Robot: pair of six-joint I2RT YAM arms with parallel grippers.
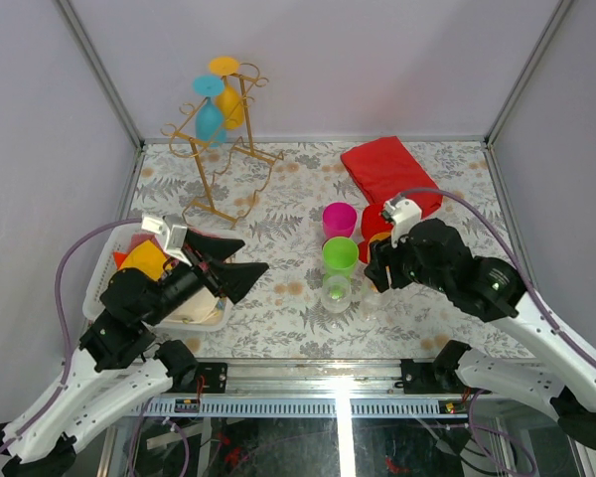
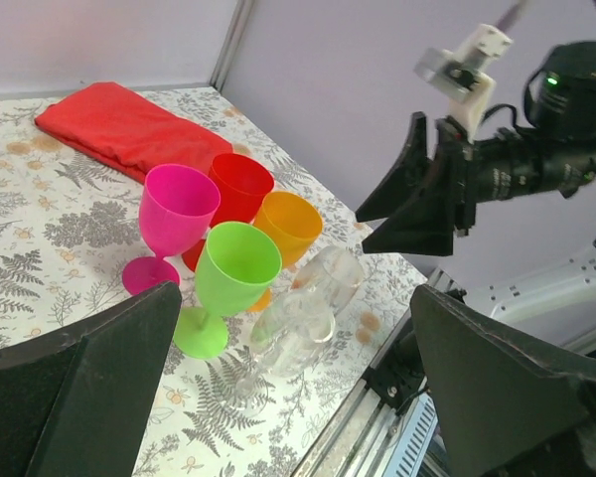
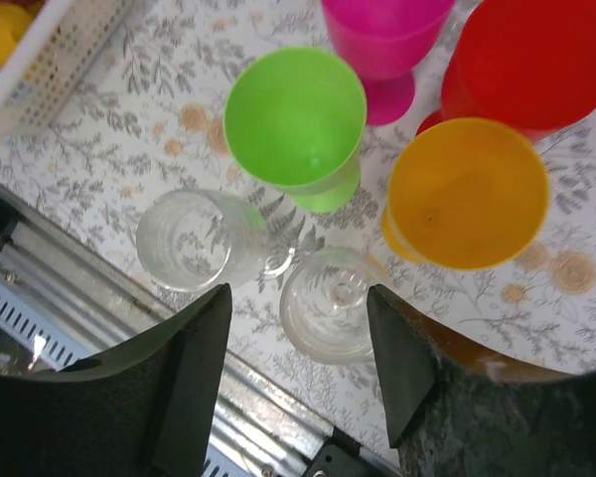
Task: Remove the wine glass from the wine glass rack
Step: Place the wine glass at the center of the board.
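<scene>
Above a clear wine glass (image 3: pixel 333 318), my right gripper (image 3: pixel 296 308) has its fingers apart.
Six glasses down; blue glass (image 1: pixel 210 117) and yellow glass (image 1: pixel 231 101) left on the wine glass rack (image 1: pixel 219 164); left gripper (image 2: pixel 296 298) gapes wide.

No lettering, label, brand, number or sign can be read in any view; none is made out on the coloured glasses (image 3: pixel 296 114), the red cloth (image 2: pixel 129 124) or the white basket (image 3: pixel 55 50).
</scene>
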